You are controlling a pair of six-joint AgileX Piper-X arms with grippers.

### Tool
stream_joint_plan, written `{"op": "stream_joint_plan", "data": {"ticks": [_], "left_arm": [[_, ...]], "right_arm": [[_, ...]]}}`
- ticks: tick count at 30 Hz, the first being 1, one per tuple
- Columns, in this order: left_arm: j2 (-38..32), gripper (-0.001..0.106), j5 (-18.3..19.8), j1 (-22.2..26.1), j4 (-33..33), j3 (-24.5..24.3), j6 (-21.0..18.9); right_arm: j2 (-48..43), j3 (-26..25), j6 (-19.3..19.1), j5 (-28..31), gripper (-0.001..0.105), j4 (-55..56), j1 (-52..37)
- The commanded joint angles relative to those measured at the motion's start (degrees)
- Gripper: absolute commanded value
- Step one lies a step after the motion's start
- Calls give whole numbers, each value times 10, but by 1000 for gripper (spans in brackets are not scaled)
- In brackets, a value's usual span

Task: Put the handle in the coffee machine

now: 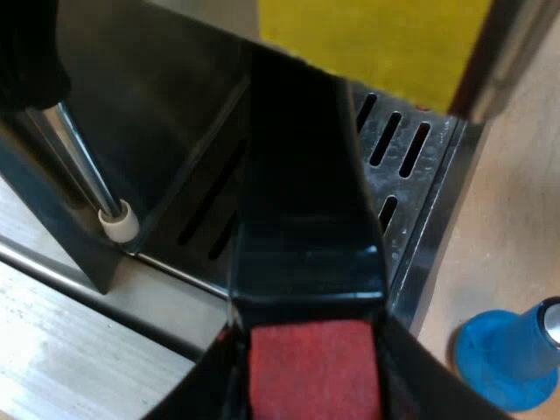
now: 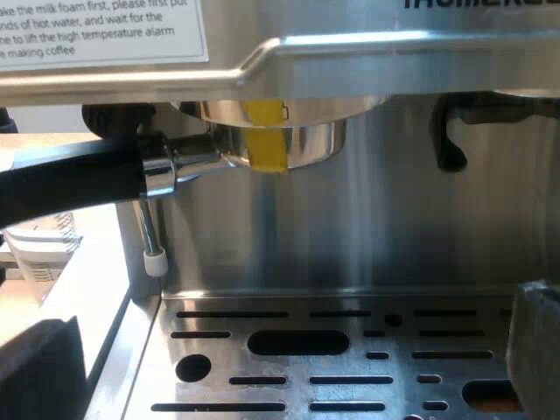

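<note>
Holder (image 2: 188,162) at the espresso machine (image 2: 367,227) front: its metal basket sits up against the brew head, a yellow strip (image 2: 265,136) across both, and its dark handle (image 1: 302,192) reaches out toward the near side above the slotted drip tray (image 2: 219,302). Left gripper (image 1: 315,389) is clamped on the handle at the red end (image 1: 313,372), one finger on each side. Right gripper (image 2: 289,354) hangs low over the tray, fingers wide apart, holding nothing. Steam wand (image 2: 149,232) hangs near the handle; a blue tamper (image 1: 507,359) stands on the wooden table (image 1: 516,219) just beside the tray's corner, and a measuring glass (image 2: 35,254) stands beyond the wand.
</note>
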Motion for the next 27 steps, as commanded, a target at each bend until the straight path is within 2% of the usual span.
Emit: {"op": "stream_joint_plan", "data": {"ticks": [1,3,7,15,17,20,27], "left_arm": [[-16,0,116,-2,-39,-12,-7],[-16,0,116,-2,-39,-12,-9],[-16,0,120,-2,-32,-24,-37],[-19,0,123,-2,-4,-49,-30],[-22,0,123,-2,9,-49,-18],[-37,0,123,-2,49,-49,26],[-52,0,123,-2,81,-49,47]], "right_arm": [[-3,2,-7,2,98,-1,-3],[-3,2,-7,2,98,1,-3],[-3,7,-7,2,98,1,-3],[-3,11,-7,2,98,1,-3],[-3,11,-7,2,98,1,-3],[-3,11,-7,2,98,1,-3],[-3,11,-7,2,98,1,-3]]}}
